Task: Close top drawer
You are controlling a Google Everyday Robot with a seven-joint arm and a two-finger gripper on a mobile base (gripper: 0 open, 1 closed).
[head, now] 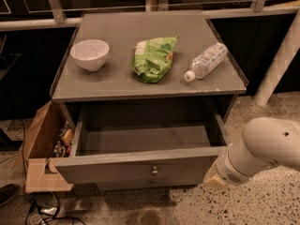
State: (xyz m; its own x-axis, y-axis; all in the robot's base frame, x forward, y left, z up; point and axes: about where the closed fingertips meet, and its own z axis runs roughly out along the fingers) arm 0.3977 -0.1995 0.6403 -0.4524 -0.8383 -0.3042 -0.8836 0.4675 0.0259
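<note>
The top drawer [140, 165] is a wide grey wooden drawer pulled far out of the cabinet, and its inside shows empty. Its flat front carries a small round metal knob [154, 171] at centre. A second knob [151, 182] of the drawer below shows just under it. My white arm [262, 149] comes in from the lower right. My gripper [213, 178] is at the arm's tan end, beside the right end of the drawer front, mostly hidden behind the arm.
On the cabinet top [117, 81] stand a white bowl [90, 54], a green chip bag [153, 57] and a lying plastic bottle [206, 61]. An open cardboard box [44, 144] with clutter stands left of the cabinet. Cables [47, 212] lie on the floor. A white post [279, 55] stands at the right.
</note>
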